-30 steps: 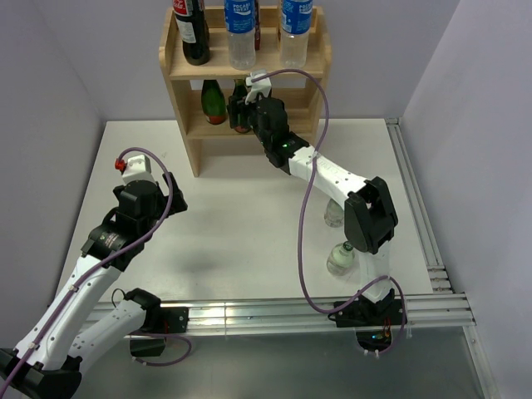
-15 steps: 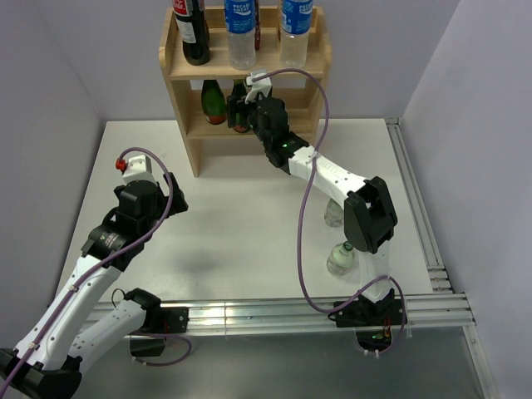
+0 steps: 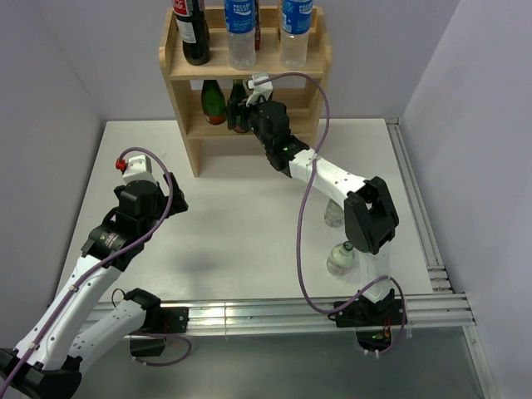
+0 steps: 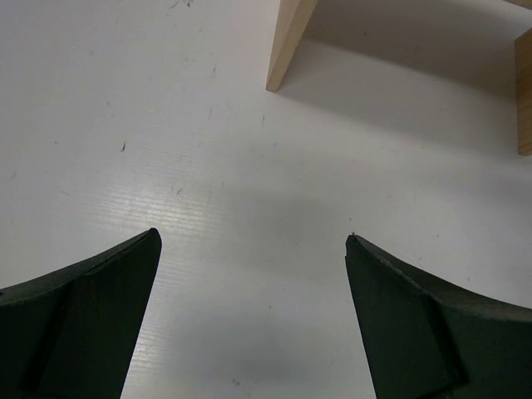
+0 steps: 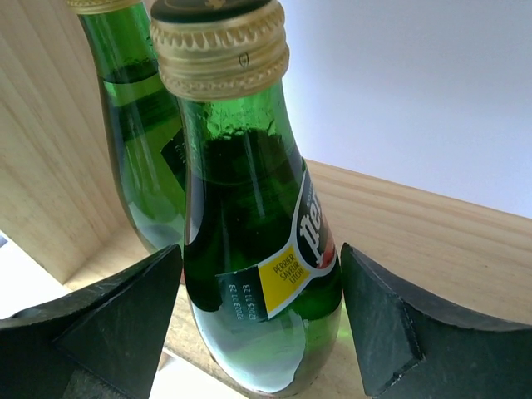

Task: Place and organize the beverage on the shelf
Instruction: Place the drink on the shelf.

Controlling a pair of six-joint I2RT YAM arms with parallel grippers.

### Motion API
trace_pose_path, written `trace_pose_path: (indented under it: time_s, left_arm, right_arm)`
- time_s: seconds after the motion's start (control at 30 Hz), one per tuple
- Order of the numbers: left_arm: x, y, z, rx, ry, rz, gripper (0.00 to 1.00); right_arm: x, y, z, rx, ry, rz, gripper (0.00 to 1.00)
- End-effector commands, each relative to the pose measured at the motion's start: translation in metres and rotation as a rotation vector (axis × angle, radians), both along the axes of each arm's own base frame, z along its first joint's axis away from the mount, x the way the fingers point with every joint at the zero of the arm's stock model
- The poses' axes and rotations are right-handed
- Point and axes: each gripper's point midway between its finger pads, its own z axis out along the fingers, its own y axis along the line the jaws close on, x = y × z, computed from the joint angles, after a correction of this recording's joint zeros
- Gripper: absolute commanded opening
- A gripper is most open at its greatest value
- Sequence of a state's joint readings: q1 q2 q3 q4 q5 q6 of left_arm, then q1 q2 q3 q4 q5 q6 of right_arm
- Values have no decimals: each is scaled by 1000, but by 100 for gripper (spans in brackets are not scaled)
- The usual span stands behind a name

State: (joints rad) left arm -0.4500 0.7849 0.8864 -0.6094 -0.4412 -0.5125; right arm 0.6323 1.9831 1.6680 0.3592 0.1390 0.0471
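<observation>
Where the shelf (image 3: 184, 125) stands at the table's (image 3: 241, 224) far edge, a green bottle (image 5: 249, 233) sits upright on its middle board, the right gripper (image 5: 262, 249) spread either side; the left gripper (image 4: 253, 236) gapes over the table's left side.

top-tier bottles (image 3: 241, 37) beyond upper edge

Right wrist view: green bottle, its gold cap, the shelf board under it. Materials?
Green bottle with yellow label: probably glass, glossy and translucent, sharp reflections. Gold ribbed cap: likely metal, dull sheen. Light shelf board: wood, matte, visible grain.
</observation>
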Motion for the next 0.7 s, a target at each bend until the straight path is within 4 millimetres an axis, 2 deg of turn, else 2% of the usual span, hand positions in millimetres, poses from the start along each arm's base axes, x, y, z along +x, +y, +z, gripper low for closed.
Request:
trace_pose_path:
  time_s: [0.0, 0.47, 0.67]
  left_arm:
    - [3, -2, 6, -10, -31, -12, 99]
    - [3, -2, 5, -8, -28, -11, 99]
    - [3, -2, 5, -10, -29, -12, 100]
  right_arm:
    - [-9, -49, -177, -160, 476, -128, 84]
    - [-21, -58, -187, -167, 493, -141, 82]
    - [-21, -57, -186, -161, 481, -132, 72]
